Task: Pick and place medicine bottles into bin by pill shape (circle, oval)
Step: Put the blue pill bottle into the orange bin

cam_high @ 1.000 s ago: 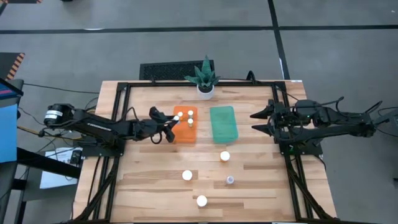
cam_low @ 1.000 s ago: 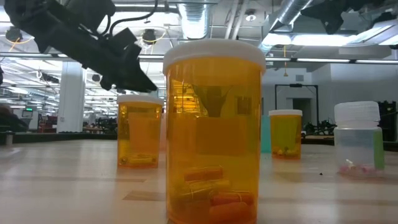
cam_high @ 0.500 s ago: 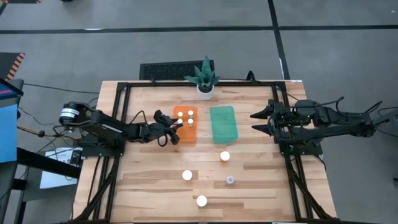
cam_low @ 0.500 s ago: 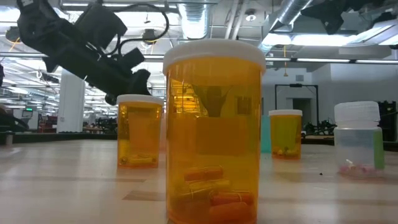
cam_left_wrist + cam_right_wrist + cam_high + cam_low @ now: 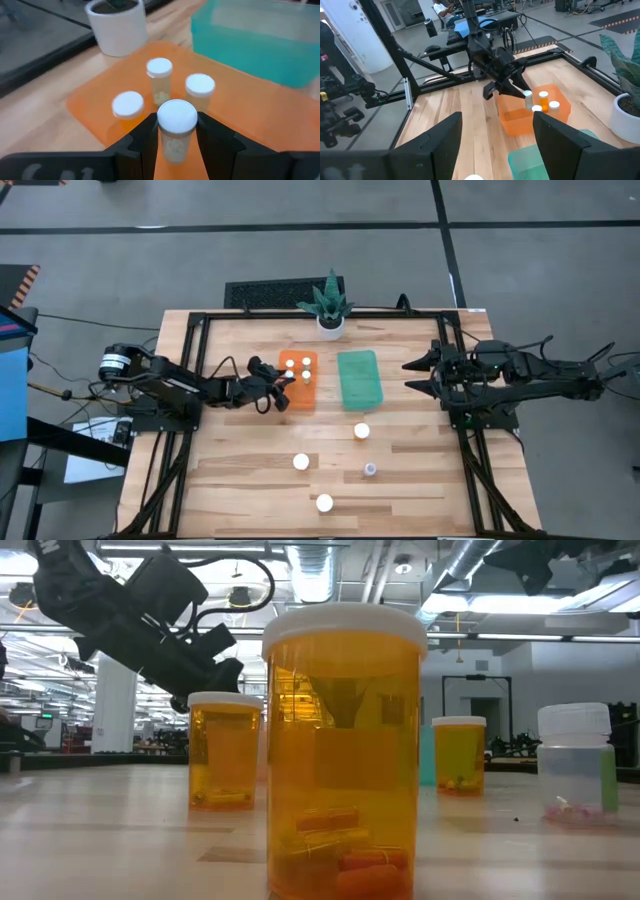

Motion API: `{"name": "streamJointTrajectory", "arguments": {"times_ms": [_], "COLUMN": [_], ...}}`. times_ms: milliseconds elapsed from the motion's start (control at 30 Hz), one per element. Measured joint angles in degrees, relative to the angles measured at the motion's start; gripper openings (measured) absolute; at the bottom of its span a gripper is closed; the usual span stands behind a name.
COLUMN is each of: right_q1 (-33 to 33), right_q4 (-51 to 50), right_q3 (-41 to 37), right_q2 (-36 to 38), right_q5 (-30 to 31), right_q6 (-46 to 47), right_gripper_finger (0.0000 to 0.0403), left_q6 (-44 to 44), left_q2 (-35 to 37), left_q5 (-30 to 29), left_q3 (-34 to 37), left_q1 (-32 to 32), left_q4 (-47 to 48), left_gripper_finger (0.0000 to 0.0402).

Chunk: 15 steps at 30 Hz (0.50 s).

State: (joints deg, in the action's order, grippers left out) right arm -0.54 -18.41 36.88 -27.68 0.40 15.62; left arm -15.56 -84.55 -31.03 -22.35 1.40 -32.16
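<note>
Left tool [image 5: 176, 142] clamps white-capped bottle [image 5: 176, 127] over orange bin [image 5: 298, 381], three bottles inside. Right tool [image 5: 412, 376] waits at desk's right edge, fingers wide, nothing held.

A grey concrete floor [image 5: 560, 260] crossed by dark lines, with exposed ceiling ducts [image 5: 470, 560] beneath bright lights.

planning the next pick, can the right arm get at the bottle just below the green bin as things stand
Probably yes. The right claw is open and idle at the table's right side, and the bottle stands alone on bare wood below the green bin, with nothing between them.
</note>
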Motion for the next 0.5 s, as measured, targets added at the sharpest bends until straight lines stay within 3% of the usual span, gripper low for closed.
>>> {"name": "streamJointTrajectory", "arguments": {"times_ms": [500], "right_q1": [0.0], "right_q4": [0.0], "right_q3": [0.0], "right_q2": [0.0], "right_q5": [0.0], "right_q6": [-0.1], "right_gripper_finger": [0.0255], "left_q6": [0.3], "left_q2": [0.0], "left_q5": [1.7], "left_q3": [0.0], "left_q1": [1.7], "left_q4": [1.7], "left_gripper_finger": [0.0114]}}
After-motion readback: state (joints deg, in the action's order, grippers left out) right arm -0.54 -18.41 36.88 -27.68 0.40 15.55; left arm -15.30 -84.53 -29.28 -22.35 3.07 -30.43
